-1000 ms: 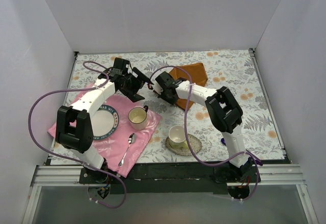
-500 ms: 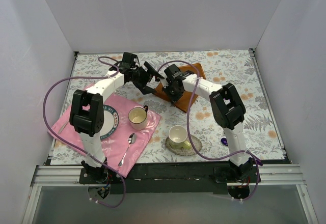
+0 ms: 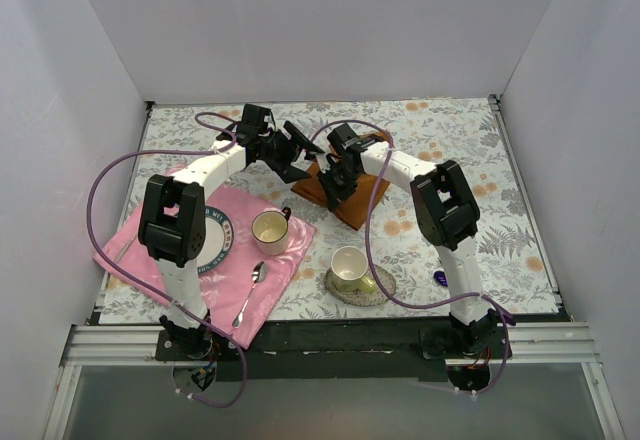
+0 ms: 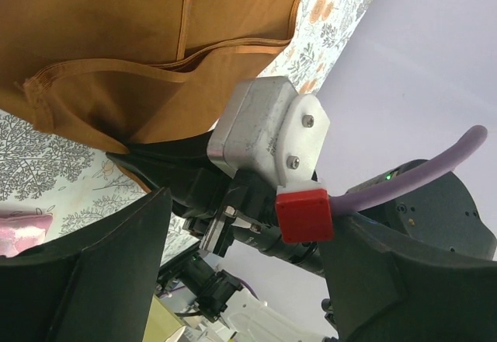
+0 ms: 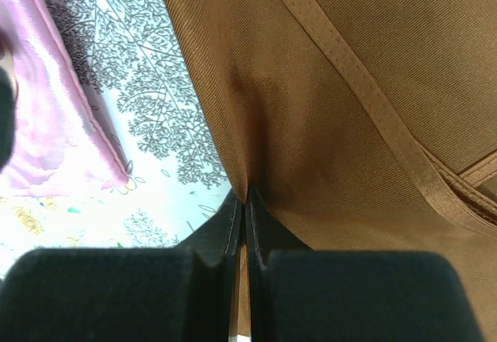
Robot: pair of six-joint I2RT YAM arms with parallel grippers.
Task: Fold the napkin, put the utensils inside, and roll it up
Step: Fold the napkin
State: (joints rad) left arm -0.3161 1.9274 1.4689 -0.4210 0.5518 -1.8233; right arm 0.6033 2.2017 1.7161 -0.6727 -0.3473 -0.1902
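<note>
The rust-orange napkin point(image 3: 352, 205) lies partly folded on the floral tablecloth at the middle back. It fills the right wrist view point(image 5: 349, 124), and the left wrist view point(image 4: 140, 31) shows its layered edges. My right gripper point(image 3: 331, 184) is shut on a pinched fold of it point(image 5: 247, 198). My left gripper point(image 3: 295, 160) is open and empty just left of the napkin, facing the right wrist point(image 4: 248, 218). One small purple utensil point(image 3: 440, 278) lies by the right arm's base. The other utensils lie on the pink cloth.
A pink satin cloth point(image 3: 285, 245) at front left carries a blue-rimmed plate point(image 3: 222, 228), a cup point(image 3: 270, 230) and a silver spoon point(image 3: 250, 295). Another cup on a saucer point(image 3: 348, 268) stands at front centre. White walls enclose the table.
My left arm shifted a little to the right at the back beside the napkin. My right gripper dragged the napkin's edge leftward and nearer, so the cloth now lies more to the left.
</note>
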